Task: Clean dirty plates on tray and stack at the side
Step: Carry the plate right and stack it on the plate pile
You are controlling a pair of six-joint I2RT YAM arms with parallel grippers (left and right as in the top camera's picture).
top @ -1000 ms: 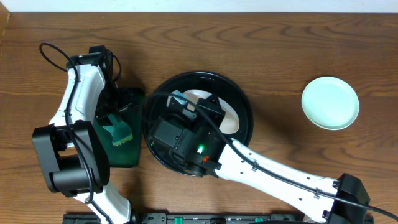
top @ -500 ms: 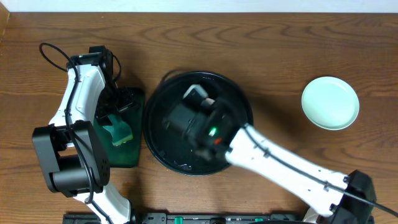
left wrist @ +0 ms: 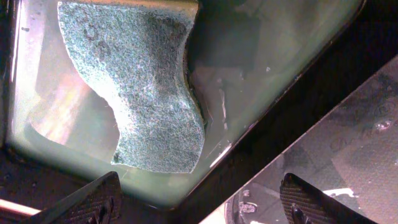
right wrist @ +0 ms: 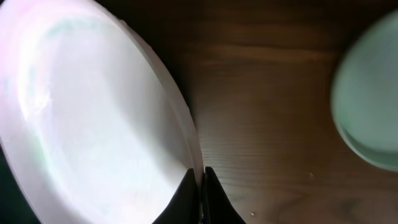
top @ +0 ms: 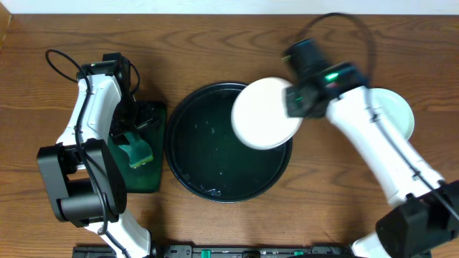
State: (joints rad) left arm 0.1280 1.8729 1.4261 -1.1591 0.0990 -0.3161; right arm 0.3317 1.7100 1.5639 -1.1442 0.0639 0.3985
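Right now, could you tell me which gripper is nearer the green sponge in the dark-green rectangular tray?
Left. The left gripper hovers above the sponge; the right gripper, across the round black tray, is shut on a white plate.

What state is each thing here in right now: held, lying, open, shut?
black tray: no plates in it, a few wet specks.
held plate: gripped by its rim over the black tray's right edge.
other plate: lying on the table.
sponge: lying in the green tray.
right gripper: shut on the held plate.
left gripper: open, above the sponge.
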